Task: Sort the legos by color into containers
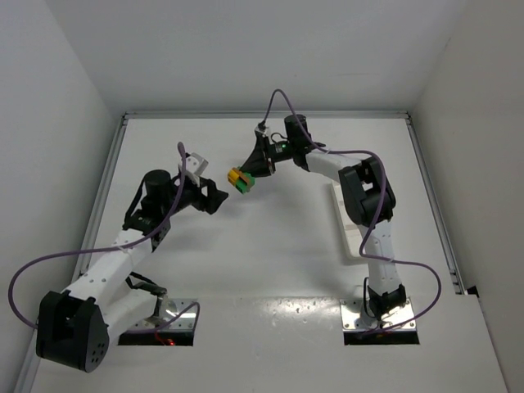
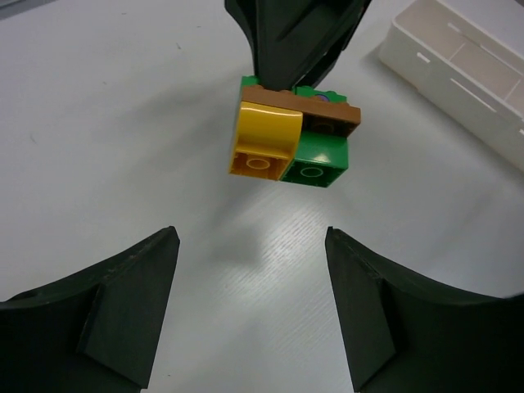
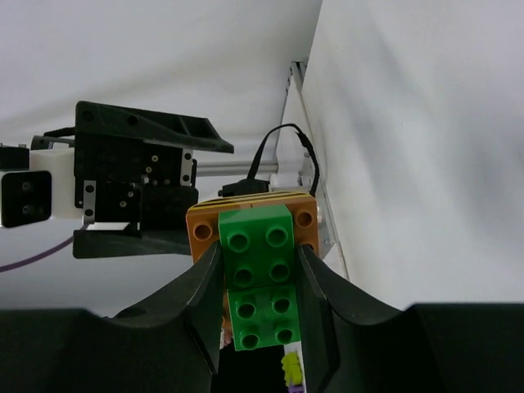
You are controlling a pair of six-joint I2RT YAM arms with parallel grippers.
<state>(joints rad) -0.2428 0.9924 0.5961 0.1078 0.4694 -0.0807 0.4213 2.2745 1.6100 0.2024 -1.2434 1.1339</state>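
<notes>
White tabletop (image 1: 270,262), white walls (image 1: 246,49) — right pincer (image 1: 250,172) clamps lego block (image 2: 291,135); left pincer (image 2: 252,237) agape.

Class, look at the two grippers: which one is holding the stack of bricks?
The right gripper: it is clamped on the stack of bricks. The left gripper is open and empty.

The left arm (image 1: 106,274) reaches forward from its base and angles inward. The left tool (image 1: 219,199) points to the right, its jaws wide apart with nothing between them. The right arm (image 1: 372,233) rises from its base, folds at the elbow and stretches left. The right tool (image 1: 249,174) faces the left one, its fingers (image 3: 201,286) pinched tight on a lego block (image 1: 240,180). The two tools are near each other, tip to tip, not touching.
</notes>
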